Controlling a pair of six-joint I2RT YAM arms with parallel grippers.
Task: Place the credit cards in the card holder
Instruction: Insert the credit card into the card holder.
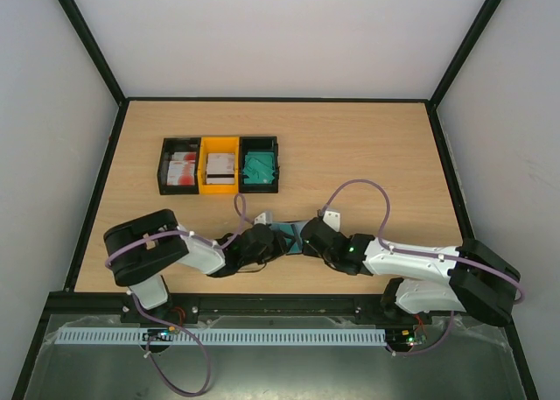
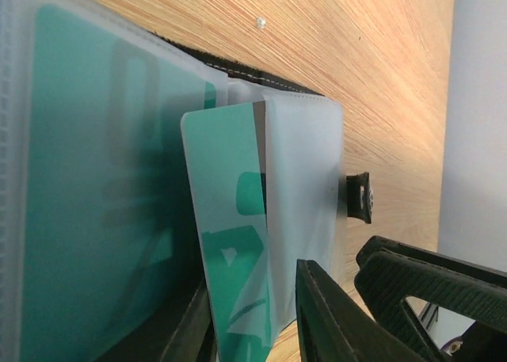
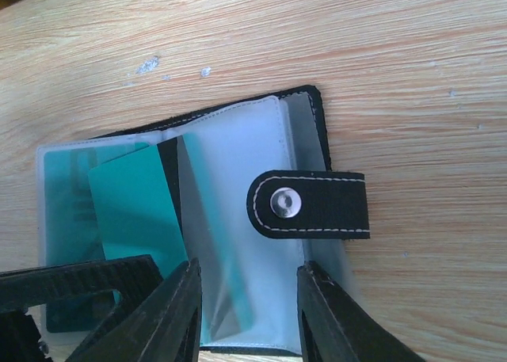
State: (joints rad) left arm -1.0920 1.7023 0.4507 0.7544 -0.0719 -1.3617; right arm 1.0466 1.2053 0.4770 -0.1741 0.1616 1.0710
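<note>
Lying open on the table (image 1: 367,155), close to its near edge, the card holder (image 3: 238,172) shows its clear plastic pockets upward. Its black closure tab (image 3: 313,205) with a metal snap is folded over one pocket. One teal card (image 3: 135,211) is pushed slanted and only partly into a pocket, with a corner and one long side still outside. A second teal card (image 3: 63,188) sits fully inside the next pocket.

The left gripper (image 2: 249,299) has its fingers apart on both sides of the slanted card. A strip of wood is visible between the card and one finger, so the card is released. The right gripper (image 3: 249,271) also has its fingers spread, above the holder's edge near the tab. Whether they touch the plastic, I cannot tell.

Well apart, farther back, three bins stand in a row. The black bin (image 1: 162,164) holds red-and-white cards (image 1: 182,170), the yellow bin (image 1: 220,142) holds white cards (image 1: 220,168), and the second black bin (image 1: 276,164) holds teal cards (image 1: 260,168).
</note>
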